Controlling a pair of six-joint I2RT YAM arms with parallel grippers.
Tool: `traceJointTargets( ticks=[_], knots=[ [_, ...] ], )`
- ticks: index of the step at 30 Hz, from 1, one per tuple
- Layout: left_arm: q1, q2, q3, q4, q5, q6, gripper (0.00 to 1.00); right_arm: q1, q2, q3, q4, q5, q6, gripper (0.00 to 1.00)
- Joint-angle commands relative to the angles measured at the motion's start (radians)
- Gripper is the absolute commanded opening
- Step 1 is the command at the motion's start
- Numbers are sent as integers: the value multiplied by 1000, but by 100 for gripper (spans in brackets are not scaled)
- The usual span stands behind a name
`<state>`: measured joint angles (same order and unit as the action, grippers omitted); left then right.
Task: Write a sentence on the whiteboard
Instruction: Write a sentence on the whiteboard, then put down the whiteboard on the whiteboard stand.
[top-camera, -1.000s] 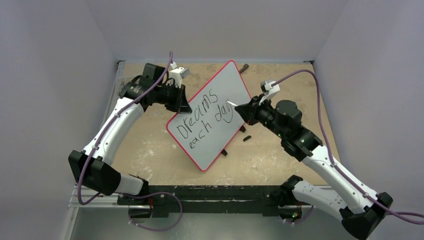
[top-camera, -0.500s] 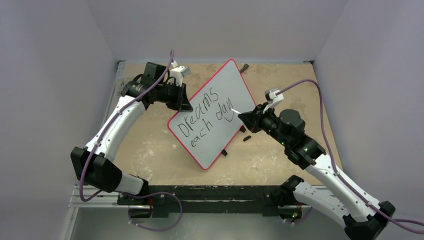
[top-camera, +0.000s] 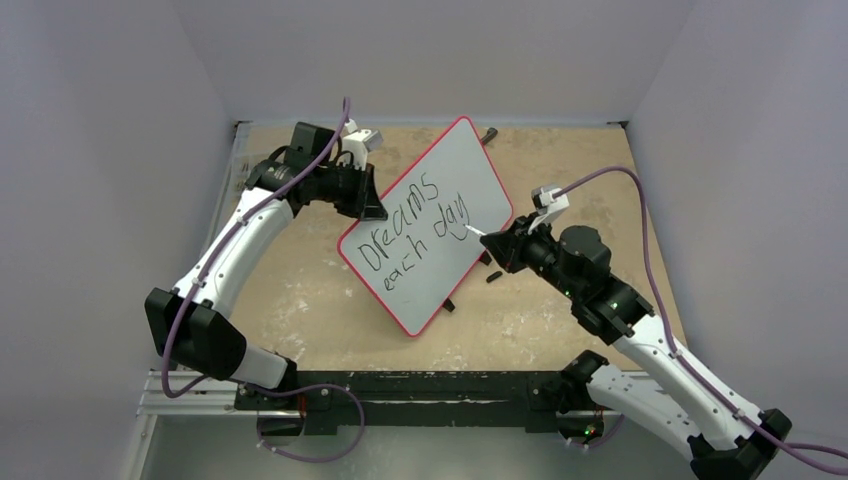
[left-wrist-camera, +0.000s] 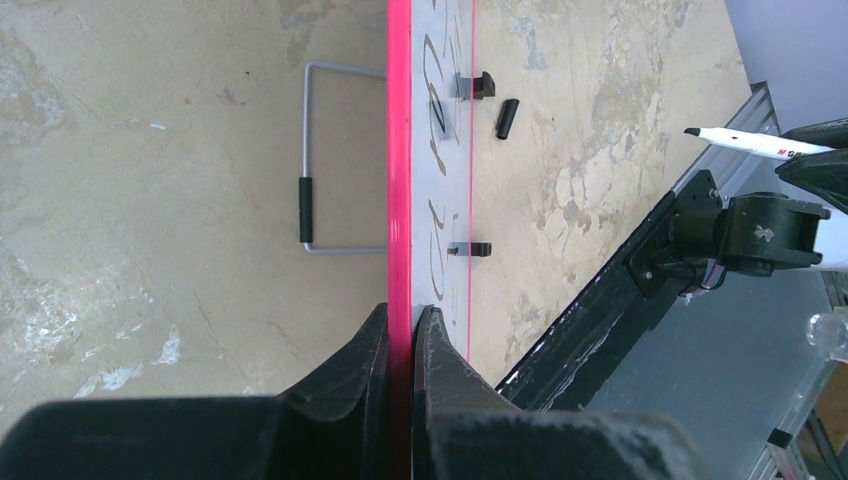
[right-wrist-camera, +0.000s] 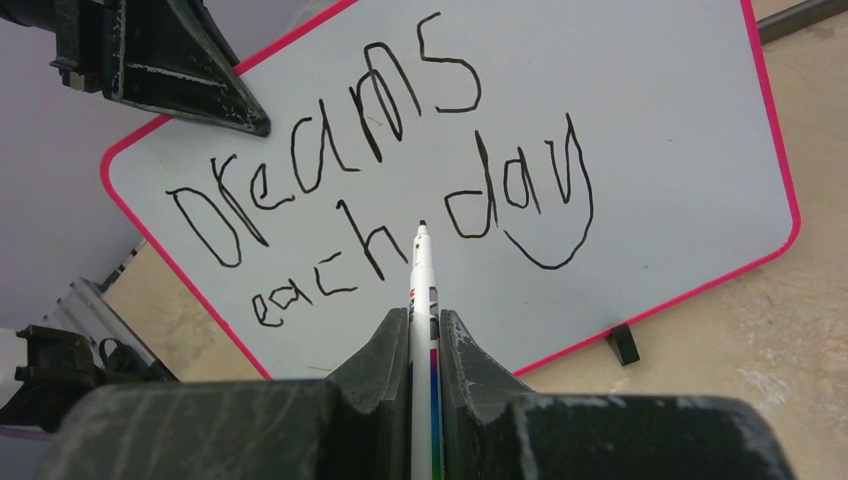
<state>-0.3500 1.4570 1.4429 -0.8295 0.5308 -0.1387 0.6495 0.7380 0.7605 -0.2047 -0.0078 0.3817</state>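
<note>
The whiteboard (top-camera: 455, 170) is held tilted above the table, and my left gripper (top-camera: 372, 208) is shut on its red rim (left-wrist-camera: 399, 150) at the left edge. The jaws (left-wrist-camera: 402, 315) pinch the rim from both sides. The sentence (top-camera: 415, 235) reads "Dreams each day" in black, in two lines (right-wrist-camera: 380, 190). My right gripper (top-camera: 497, 243) is shut on a white marker (right-wrist-camera: 422, 280) with its black tip pointing at the board. In the left wrist view the marker (left-wrist-camera: 750, 143) hangs well clear of the board's face.
A black marker cap (top-camera: 494, 277) lies on the tan table just right of the board, next to small black clips (top-camera: 449, 305). A wire stand (left-wrist-camera: 320, 160) is behind the board. A dark object (top-camera: 488, 134) lies at the back edge. Grey walls close in on three sides.
My right arm has moved a little down and toward me, the marker tip still pointing at the board. The left arm and the board have shifted slightly.
</note>
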Motion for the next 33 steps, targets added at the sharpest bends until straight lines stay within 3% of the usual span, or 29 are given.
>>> traceJointTargets(
  ticks=[1,14,33],
  knots=[
    [-31,48,-19,-59,-172,134,0,4,-13,-13,21,31,-2,0],
    [-37,67,-32,-77,-272,177,0,3,19,-15,34,42,-47,0],
    [-38,68,-56,-72,-315,199,20,4,10,-20,29,23,-48,0]
  ],
)
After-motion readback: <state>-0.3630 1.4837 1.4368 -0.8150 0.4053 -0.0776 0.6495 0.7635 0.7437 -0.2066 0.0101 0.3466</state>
